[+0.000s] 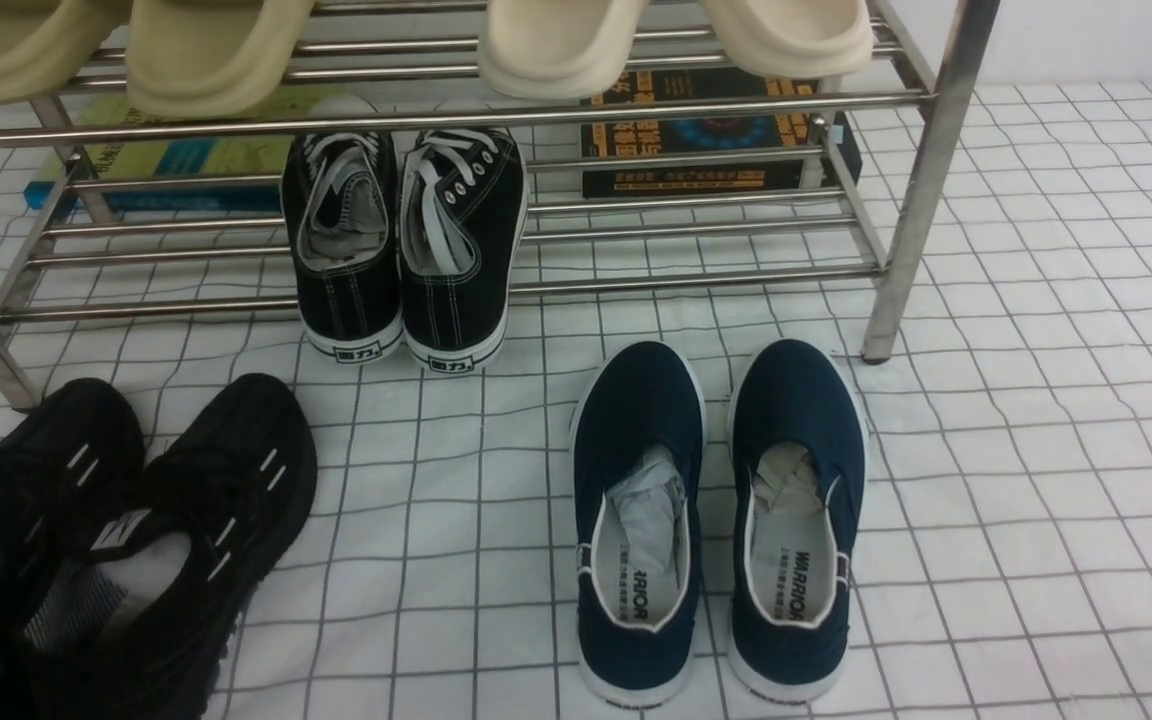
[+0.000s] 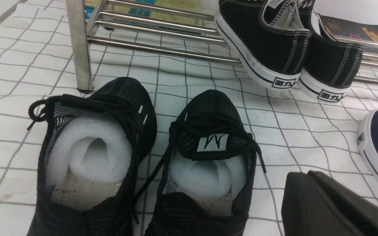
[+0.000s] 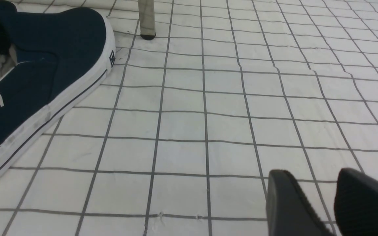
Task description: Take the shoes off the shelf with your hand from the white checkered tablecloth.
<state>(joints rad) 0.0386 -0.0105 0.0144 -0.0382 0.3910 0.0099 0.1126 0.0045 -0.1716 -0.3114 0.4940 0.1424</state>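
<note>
Black mesh shoes [image 1: 106, 530] sit on the white checkered tablecloth [image 1: 1036, 450], just off the shelf [image 1: 921, 190] leg.
L hand [image 2: 333, 206]: shut; go for a collar edge, not the foam. R gripper [image 3: 331, 203] narrow, empty, well away from shelf.

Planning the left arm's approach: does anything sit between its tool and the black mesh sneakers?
Nothing visible does. The left tool sits beside the black mesh sneakers, only bare checkered cloth between them.
</note>
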